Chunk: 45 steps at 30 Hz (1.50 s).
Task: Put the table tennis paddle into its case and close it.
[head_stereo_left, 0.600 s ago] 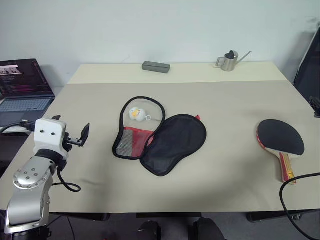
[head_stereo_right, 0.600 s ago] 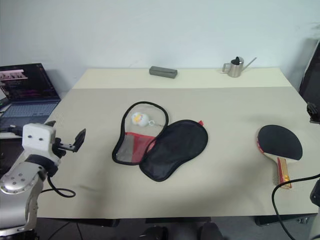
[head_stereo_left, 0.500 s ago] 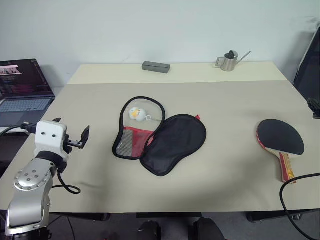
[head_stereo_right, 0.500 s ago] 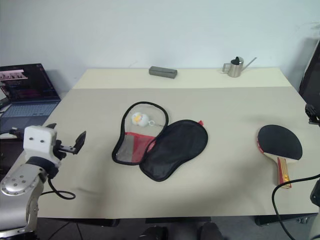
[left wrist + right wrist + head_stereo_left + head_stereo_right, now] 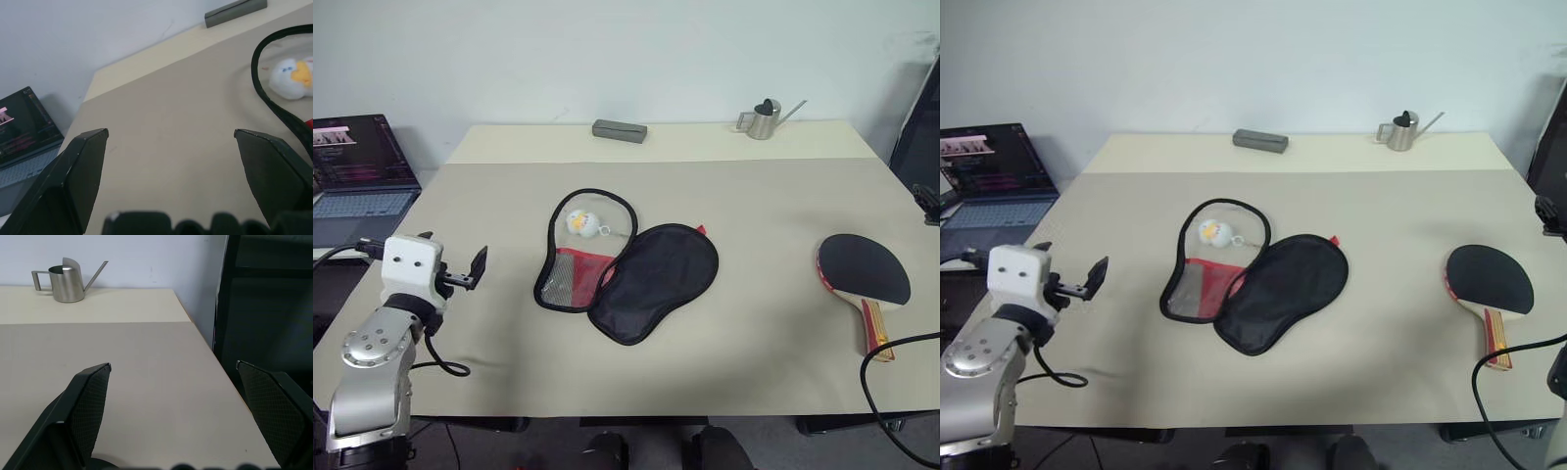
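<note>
Nothing's done yet: you still have to pick up, insert and zip. Your left gripper (image 5: 460, 271) hangs spread and empty over the table's (image 5: 773, 372) left edge. The case (image 5: 626, 264), soft black fabric with red mesh, lies unzipped and flat mid-table. The paddle (image 5: 862, 279), black rubber, striped wooden handle, lies far right. Right gripper (image 5: 173, 382) spread, probably beyond the paddle.
</note>
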Available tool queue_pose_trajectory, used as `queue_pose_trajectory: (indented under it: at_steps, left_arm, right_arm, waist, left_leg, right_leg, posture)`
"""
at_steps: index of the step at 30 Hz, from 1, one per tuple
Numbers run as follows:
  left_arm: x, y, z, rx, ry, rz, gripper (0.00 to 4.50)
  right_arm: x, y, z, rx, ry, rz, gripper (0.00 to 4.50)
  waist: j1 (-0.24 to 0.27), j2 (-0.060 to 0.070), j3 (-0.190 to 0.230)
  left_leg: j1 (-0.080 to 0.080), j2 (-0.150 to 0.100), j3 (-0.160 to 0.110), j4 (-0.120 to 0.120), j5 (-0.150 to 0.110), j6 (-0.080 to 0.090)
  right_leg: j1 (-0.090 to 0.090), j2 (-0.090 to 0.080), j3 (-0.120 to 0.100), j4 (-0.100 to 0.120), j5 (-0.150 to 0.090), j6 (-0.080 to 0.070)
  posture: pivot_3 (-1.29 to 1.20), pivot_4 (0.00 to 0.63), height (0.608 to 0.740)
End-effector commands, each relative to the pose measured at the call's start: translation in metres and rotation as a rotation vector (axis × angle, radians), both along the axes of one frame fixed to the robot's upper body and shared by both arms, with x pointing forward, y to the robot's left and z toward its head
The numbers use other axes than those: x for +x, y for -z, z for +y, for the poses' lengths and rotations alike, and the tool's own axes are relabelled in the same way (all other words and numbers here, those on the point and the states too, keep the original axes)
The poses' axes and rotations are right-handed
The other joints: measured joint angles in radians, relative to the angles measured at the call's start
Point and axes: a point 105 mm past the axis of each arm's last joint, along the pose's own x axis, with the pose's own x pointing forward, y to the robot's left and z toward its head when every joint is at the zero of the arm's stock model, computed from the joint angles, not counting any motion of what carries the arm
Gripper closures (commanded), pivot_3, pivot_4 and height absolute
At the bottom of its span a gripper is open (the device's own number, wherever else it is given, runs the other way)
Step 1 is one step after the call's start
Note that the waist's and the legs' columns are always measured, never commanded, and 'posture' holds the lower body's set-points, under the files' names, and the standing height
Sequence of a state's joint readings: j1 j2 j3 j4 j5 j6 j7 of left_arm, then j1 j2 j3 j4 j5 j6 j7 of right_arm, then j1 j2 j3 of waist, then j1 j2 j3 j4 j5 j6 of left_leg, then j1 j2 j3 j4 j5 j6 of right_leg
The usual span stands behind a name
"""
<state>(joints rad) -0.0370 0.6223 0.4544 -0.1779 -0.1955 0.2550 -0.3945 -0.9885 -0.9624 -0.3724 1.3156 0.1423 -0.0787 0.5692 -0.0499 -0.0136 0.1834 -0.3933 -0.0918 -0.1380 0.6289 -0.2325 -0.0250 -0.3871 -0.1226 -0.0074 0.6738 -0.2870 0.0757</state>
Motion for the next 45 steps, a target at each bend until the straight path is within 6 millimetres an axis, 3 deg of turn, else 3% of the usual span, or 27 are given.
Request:
queue_pose_trajectory:
  at_steps: [1,9,14,16,23,26,30,34,41,45]
  left_arm:
    - [-0.007,-0.023,0.012,0.032,0.007,-0.057,0.0]
    - [-0.001,-0.036,0.024,0.058,0.019,-0.062,0.0]
    - [0.0,-0.038,0.014,0.037,0.079,-0.066,0.0]
    - [-0.001,-0.037,0.006,0.021,0.134,-0.05,0.0]
    - [0.0,-0.045,0.005,-0.019,0.207,-0.041,0.0]
    - [-0.001,-0.046,-0.009,-0.058,0.31,-0.005,0.0]
    - [-0.007,-0.047,-0.037,-0.124,0.503,0.059,0.0]
    - [-0.002,-0.049,-0.051,-0.152,0.628,0.124,0.0]
    - [0.004,-0.042,-0.074,-0.119,0.776,0.222,0.0]
    - [0.007,-0.037,-0.085,-0.12,0.83,0.245,0.0]
  right_arm:
    - [0.001,-0.014,0.003,0.001,-0.022,-0.072,0.01]
    - [0.005,-0.005,0.014,0.043,-0.088,-0.062,0.01]
    - [0.011,-0.002,0.027,0.049,-0.16,-0.058,0.01]
    - [0.016,-0.004,0.037,0.038,-0.207,-0.054,0.01]
    - [0.026,-0.017,0.083,0.122,-0.483,-0.059,0.01]
    - [0.023,-0.024,0.103,0.086,-0.59,-0.065,0.01]
    - [0.005,-0.017,0.136,0.125,-0.795,0.059,0.01]
    - [-0.032,-0.006,0.179,0.129,-1.032,0.229,0.01]
    - [-0.063,0.017,0.224,0.205,-1.148,0.382,0.01]
    - [-0.067,0.032,0.237,0.257,-1.112,0.447,0.01]
  waist:
    - [0.0,0.0,0.0]
    - [0.002,0.0,0.0]
    - [-0.001,0.0,0.0]
    - [-0.003,0.0,0.0]
    - [-0.002,0.0,0.0]
    - [-0.001,0.0,0.0]
    - [0.002,0.0,0.0]
    - [0.01,0.0,0.0]
    - [0.016,0.0,0.0]
    - [0.016,-0.001,0.0]
  left_leg:
    - [0.0,0.0,0.0,0.0,0.0,0.0]
    - [0.0,0.0,0.0,0.0,0.0,0.0]
    - [0.0,0.0,0.0,0.0,0.0,0.0]
    - [0.0,0.0,0.0,0.0,0.0,0.0]
    - [0.0,0.0,0.0,0.0,0.0,0.0]
    - [0.0,0.0,-0.001,0.0,0.0,0.0]
    - [-0.001,0.0,-0.003,0.001,0.0,0.0]
    - [-0.002,0.0,-0.009,0.001,-0.001,0.0]
    - [-0.001,0.0,-0.01,0.001,-0.001,0.001]
    - [-0.002,0.0,-0.01,0.001,-0.001,0.001]
  right_leg:
    - [0.0,0.0,0.0,0.0,0.0,0.0]
    - [0.0,0.0,0.0,0.0,0.0,0.0]
    - [0.0,0.0,0.0,0.0,0.0,0.0]
    - [0.0,0.0,0.0,0.0,0.0,0.0]
    - [-0.001,0.0,0.0,0.001,0.0,0.0]
    - [-0.001,0.0,0.0,0.002,0.0,0.0]
    - [-0.002,0.0,-0.001,0.002,0.0,0.0]
    - [-0.002,0.0,-0.002,0.002,0.0,0.0]
    - [-0.002,0.0,-0.002,0.003,0.0,0.0]
    - [-0.002,0.0,-0.002,0.003,0.0,0.0]
  posture:
    - [0.0,0.15,0.74]
    - [0.0,0.15,0.74]
    - [0.0,0.15,0.74]
    - [0.0,0.15,0.74]
    - [0.0,0.15,0.74]
    - [0.0,0.15,0.74]
    - [0.0,0.15,0.74]
    - [0.0,0.15,0.74]
    - [0.0,0.15,0.74]
    - [0.0,0.15,0.74]
